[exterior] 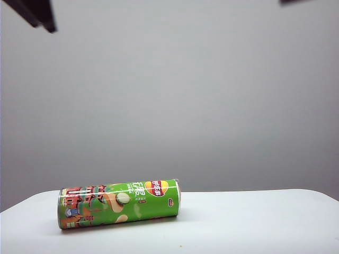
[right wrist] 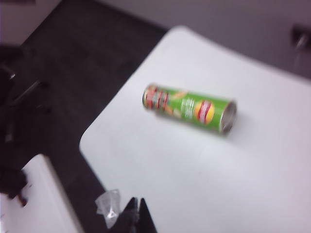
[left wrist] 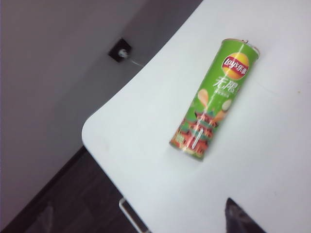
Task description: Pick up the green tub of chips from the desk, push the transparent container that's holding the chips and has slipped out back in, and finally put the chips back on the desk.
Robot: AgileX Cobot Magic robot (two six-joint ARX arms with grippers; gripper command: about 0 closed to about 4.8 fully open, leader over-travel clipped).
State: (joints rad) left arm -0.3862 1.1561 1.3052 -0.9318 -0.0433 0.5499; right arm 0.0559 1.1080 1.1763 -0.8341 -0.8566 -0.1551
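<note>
In the exterior view, the green tub of chips [exterior: 118,203] is seen lying on its side on the white bench [exterior: 254,222], near the left front. Both arms are raised well above it, only dark tips showing at the upper edge. The tub is judged light, a stiff glossy cardboard cylinder, apt to roll and slip; a hold across the middle of the barrel is advised.

In the left wrist view, the tub [left wrist: 214,99] lies alone on the smooth bench [left wrist: 136,160]. One finger [left wrist: 238,218] of the left gripper is seen at the edge, the jaws standing wide apart and empty.

In the blurred right wrist view, the tub's open end [right wrist: 228,117] faces the camera; no protruding transparent container can be made out. The right gripper [right wrist: 138,216] is shown with jaws together, holding nothing.
</note>
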